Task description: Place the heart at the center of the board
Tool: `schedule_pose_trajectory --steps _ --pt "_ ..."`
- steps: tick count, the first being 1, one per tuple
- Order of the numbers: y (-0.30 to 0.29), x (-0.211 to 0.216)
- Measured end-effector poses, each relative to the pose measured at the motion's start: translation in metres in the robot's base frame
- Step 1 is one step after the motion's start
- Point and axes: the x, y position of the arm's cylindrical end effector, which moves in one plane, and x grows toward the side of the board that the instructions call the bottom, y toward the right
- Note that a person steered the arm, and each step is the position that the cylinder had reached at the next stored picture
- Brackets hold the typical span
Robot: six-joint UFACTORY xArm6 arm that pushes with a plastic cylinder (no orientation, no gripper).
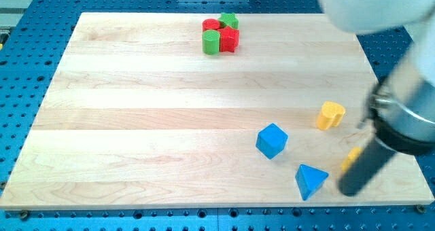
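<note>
My tip (351, 190) sits right of the blue triangle (310, 181); I have no fingers. I should get behind the yellow heart (330, 115) and push slowly left.

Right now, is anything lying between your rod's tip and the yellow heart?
Partly: in the camera view, a small yellow block, mostly hidden by my rod, sits just above my tip, below the yellow heart. Otherwise bare board.
</note>
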Motion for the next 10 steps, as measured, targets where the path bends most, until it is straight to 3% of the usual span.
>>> schedule_pose_trajectory --steps 1,4,5,7,9,10 --pt "-0.010 -0.043" --pt "0.030 -0.084" --pt "-0.011 -0.126" --pt "0.015 -0.165" --pt "-0.129 -0.178" --pt "-0.110 -0.252"
